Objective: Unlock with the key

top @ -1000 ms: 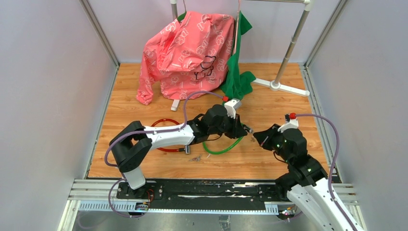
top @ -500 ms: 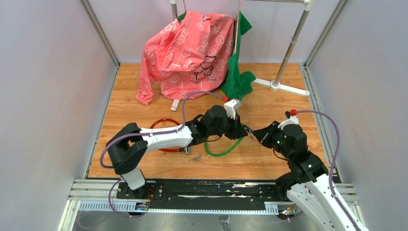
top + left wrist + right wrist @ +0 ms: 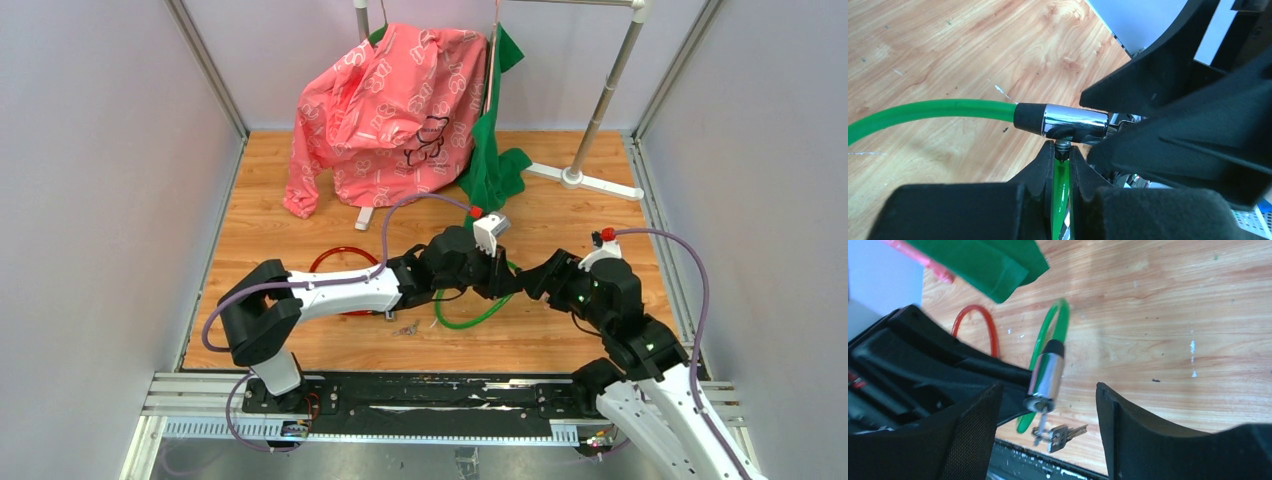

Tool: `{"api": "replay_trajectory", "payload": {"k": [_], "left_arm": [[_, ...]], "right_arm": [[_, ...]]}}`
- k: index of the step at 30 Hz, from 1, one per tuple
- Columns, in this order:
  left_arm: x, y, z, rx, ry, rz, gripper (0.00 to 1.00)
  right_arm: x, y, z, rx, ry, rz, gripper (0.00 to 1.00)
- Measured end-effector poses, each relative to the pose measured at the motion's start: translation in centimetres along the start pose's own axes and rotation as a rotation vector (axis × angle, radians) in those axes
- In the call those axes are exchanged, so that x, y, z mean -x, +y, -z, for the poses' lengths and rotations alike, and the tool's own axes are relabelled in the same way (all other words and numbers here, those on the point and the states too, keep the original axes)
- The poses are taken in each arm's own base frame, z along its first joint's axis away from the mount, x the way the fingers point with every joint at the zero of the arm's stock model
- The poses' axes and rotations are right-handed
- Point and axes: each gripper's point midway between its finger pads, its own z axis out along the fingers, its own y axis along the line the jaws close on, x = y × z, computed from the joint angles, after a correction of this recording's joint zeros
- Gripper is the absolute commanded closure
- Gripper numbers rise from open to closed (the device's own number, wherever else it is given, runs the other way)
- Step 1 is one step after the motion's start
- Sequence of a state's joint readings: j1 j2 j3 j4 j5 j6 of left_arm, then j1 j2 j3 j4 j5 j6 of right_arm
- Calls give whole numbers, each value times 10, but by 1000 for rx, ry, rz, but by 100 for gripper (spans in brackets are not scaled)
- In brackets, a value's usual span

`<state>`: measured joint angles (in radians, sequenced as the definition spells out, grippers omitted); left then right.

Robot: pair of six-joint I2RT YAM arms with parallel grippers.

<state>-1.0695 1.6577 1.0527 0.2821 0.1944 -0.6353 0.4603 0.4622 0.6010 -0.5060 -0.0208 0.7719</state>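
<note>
The chrome cylinder barrel (image 3: 1045,375) of the green cable lock (image 3: 923,111) points its keyhole end at the right gripper (image 3: 1047,390) — spread wide, holding nothing — with a silver key bunch (image 3: 1060,432) dangling there. The left gripper (image 3: 1062,162) pinches the cable beneath the barrel; a red cable loop (image 3: 985,325) lies behind it.

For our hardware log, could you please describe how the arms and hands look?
Left arm and right arm: white shells, black joints, a purple cable running to a red-capped white wrist block. Left hand and right hand: black, textured fingers.

Left gripper (image 3: 1062,155) pinched closed, right gripper (image 3: 1048,387) spread wide (facing each other).
</note>
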Motion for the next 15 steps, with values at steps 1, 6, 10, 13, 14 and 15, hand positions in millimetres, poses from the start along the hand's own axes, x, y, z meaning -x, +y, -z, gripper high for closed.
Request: {"api": "replay_trajectory", "payload": {"k": [1,6,10,13,14,15], "left_arm": [[-1,-2,0,-5,1,-7,100],[-2,-7,-1,-15,-2,-41,100],[-1,-5,-1,-6,-10,-61,100],[-1,-4,-2,-3,-12,-70,100],[-1,-4,-2,-2,-11,-72,100],[-1,-4,-2,-2,-10,-72,100]], "right_arm": [[1,1,3,6,-1,13,28],[2,10,26,50,11,60,29],[5,11,41,40,14,66,39],[2,5,47,5,34,61,46],[0,2,48,-8,42,58,48],[-3,-1,49,-21,52,56,50]]}}
